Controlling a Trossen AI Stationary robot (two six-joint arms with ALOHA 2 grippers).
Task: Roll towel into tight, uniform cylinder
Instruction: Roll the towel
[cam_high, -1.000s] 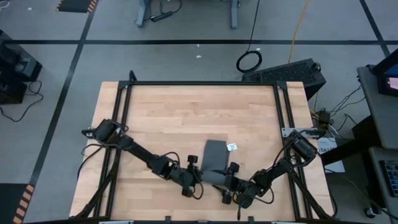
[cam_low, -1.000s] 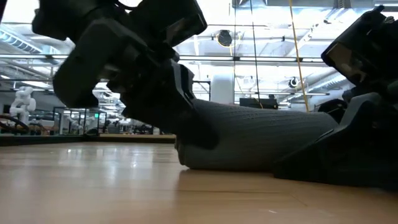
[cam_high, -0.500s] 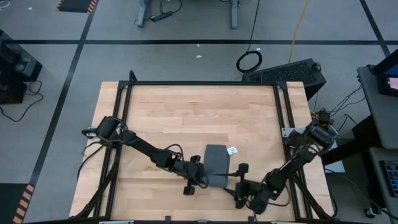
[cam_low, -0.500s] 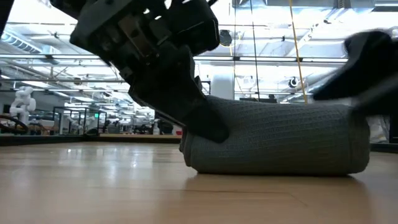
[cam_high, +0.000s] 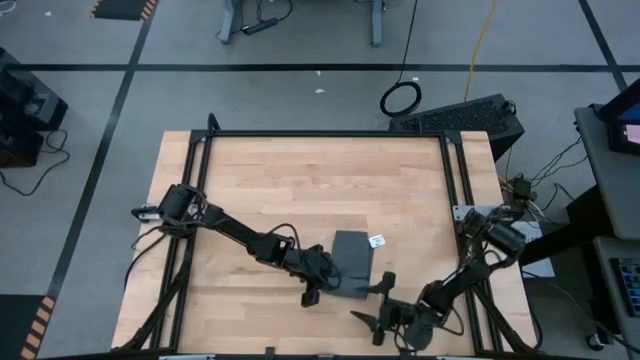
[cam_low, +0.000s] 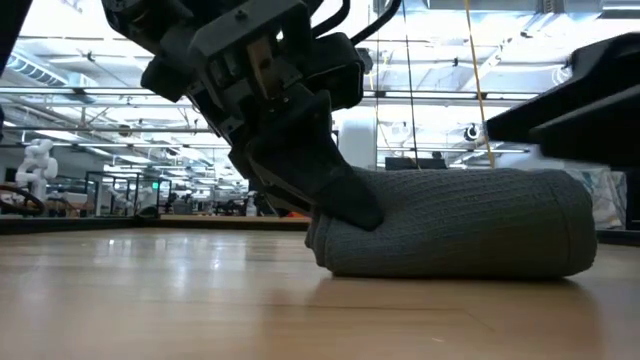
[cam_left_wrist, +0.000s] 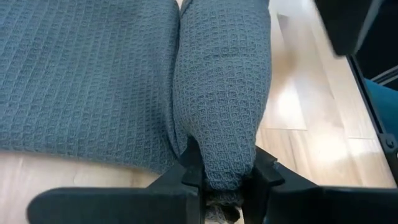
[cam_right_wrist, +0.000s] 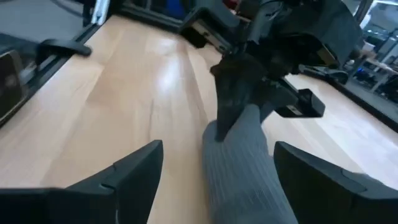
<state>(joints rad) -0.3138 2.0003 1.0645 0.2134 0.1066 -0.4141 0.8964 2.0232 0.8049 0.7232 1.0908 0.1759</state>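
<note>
The dark grey towel (cam_high: 352, 262) lies near the table's front middle, partly rolled. The rolled part (cam_low: 460, 235) rests on the wood, the flat part (cam_left_wrist: 87, 74) stretches out beside it, and the white tag (cam_high: 377, 241) shows at the far right corner. My left gripper (cam_high: 318, 283) is shut on the roll's left end. My right gripper (cam_high: 375, 302) is open and empty, just off the roll's right end. In the right wrist view its fingers (cam_right_wrist: 143, 168) stand wide on either side of the roll (cam_right_wrist: 242, 162) without touching it. My left gripper pinches the left end of the rolled part (cam_left_wrist: 219, 168) between its two fingers. The fingers (cam_low: 345, 200) come from the table's left, slanting down, and lie along the roll. The roll lies on the table, its end bunched narrow between the fingers.
Bare wood lies on the table's far half and left side (cam_high: 300, 180). A black frame rail (cam_high: 330, 134) runs round the table. The right arm (cam_high: 470, 270) reaches in from the right edge, close to the near edge.
My right gripper has moved, still open, off the roll's right end, drawn back toward the near edge and risen clear of it. My left gripper has kept its hold and stayed about where it was, and so has the roll.
</note>
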